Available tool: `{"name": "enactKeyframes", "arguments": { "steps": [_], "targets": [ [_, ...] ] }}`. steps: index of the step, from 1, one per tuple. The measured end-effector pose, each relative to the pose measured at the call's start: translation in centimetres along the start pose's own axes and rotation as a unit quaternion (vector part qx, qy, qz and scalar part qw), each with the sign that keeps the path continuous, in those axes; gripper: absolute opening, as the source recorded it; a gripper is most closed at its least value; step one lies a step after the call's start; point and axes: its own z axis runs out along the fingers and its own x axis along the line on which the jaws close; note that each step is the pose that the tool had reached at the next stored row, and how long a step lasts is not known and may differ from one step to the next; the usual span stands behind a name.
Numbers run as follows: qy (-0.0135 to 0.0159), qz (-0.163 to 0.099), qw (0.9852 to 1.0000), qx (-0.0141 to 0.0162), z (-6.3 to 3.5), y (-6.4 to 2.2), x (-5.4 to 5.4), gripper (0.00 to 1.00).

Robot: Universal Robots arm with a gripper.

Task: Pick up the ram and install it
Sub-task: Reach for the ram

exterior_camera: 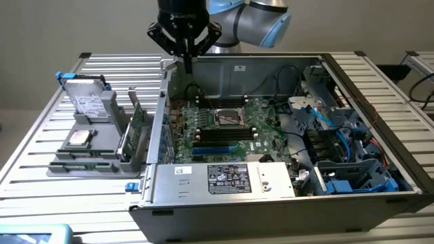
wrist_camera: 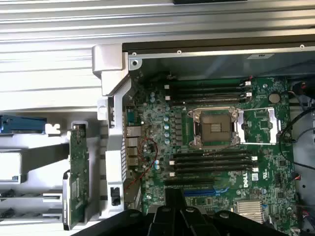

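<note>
The long, narrow green circuit-board ram [exterior_camera: 125, 145] appears to stand on edge in the grey slotted fixture [exterior_camera: 74, 165] beside the open metal computer case [exterior_camera: 285, 218]; the black gripper [exterior_camera: 186, 63] hovers well apart, over the case's rear corner; it is closed. A square, mid-length grasp, clear of the taller bracketed green card [exterior_camera: 137, 118], looks wisest.

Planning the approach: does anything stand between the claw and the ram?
Yes. The claw hangs high over the case's rear corner; the ram lies in the gray fixture outside it. The case's side wall and the upright green card stand between them.
</note>
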Motion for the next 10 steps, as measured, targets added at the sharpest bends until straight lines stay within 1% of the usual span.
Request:
{"name": "enactKeyframes", "arguments": {
  "steps": [10],
  "targets": [
    [0.0,0.0,1.0,0.0,0.0,0.0,0.0,0.11]
  ]
}}
